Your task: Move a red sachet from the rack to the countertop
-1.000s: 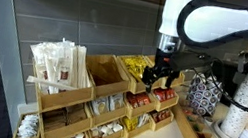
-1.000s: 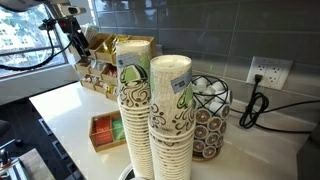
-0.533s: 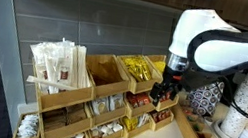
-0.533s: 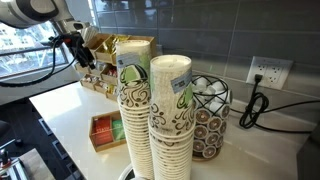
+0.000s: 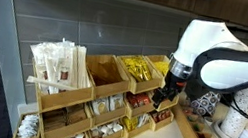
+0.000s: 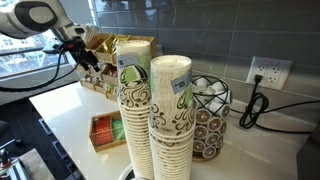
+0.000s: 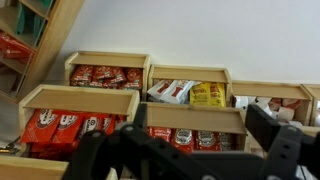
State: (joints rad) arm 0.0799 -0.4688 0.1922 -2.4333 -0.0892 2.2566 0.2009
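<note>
Claw [image 7: 190, 150] spread, pinching nothing, hovering just off rack [image 7: 100, 94] front; red sachets [image 7: 60, 123] in compartments straight ahead, yellow packet [image 7: 208, 95] higher.

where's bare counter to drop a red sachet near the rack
Bare countertop lies in front of the rack, between it and the small packet tray. It is crowded around the cup stacks and the pod basket.
</note>
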